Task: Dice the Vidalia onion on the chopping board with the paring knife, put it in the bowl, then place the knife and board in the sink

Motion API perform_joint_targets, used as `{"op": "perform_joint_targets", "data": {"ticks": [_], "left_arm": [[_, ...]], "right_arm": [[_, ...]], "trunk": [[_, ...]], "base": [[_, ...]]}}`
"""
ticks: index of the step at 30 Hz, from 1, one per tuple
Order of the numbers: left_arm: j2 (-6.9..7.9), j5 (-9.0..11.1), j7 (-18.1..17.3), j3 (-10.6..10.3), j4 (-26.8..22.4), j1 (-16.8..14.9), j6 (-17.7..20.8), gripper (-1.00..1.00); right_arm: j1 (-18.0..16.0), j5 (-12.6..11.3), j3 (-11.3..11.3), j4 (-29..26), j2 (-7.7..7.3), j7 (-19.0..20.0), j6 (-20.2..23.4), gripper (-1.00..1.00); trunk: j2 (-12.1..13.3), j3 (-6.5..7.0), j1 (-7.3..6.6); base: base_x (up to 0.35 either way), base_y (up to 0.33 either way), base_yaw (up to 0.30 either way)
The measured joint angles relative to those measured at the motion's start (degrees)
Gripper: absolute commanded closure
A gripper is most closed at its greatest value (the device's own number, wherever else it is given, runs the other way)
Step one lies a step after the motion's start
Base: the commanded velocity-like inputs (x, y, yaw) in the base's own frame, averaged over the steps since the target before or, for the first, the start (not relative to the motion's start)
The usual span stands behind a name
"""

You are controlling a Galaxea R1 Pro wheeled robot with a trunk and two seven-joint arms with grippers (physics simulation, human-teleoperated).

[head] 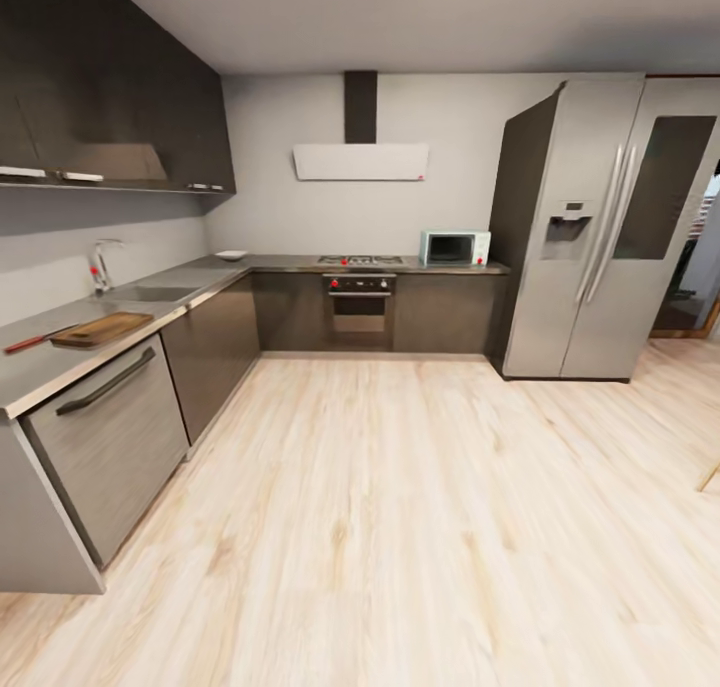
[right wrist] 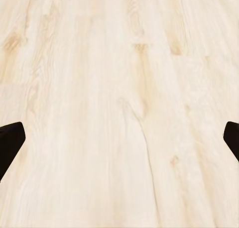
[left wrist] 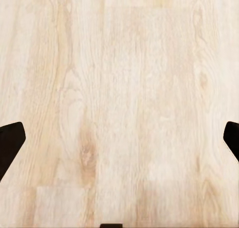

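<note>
In the head view the grey countertop (head: pixel 200 279) runs along the left wall and turns along the back. The sink (head: pixel 150 293) is set into it, with its faucet (head: pixel 100 265) behind; the Vidalia onion is hidden from here. The dark-brown chopping board (head: pixel 102 328) lies nearer than the sink, and the red-handled paring knife (head: pixel 35 340) lies just left of it. The white bowl (head: pixel 231 255) sits in the far corner. My left gripper (left wrist: pixel 119 141) and right gripper (right wrist: pixel 119 141) both hang open over bare wooden floor, holding nothing.
A dishwasher front (head: pixel 112 427) sits under the board. A stove with oven (head: pixel 360 297), a microwave (head: pixel 454 248) and a tall steel fridge (head: pixel 590 227) line the back wall. Wide light wooden floor (head: pixel 400 507) stretches between me and the counters.
</note>
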Motion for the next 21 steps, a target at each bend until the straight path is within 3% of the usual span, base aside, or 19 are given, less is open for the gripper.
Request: {"op": "perform_joint_targets", "data": {"ticks": [21], "left_arm": [[0.00,0.0,0.0,0.0,0.0,0.0,0.0,-1.00]], "right_arm": [[0.0,0.0,0.0,0.1,0.00,-0.1,0.0,-1.00]], "trunk": [[0.0,0.00,0.00]], "base": [[0.334,-0.133,0.151]]}}
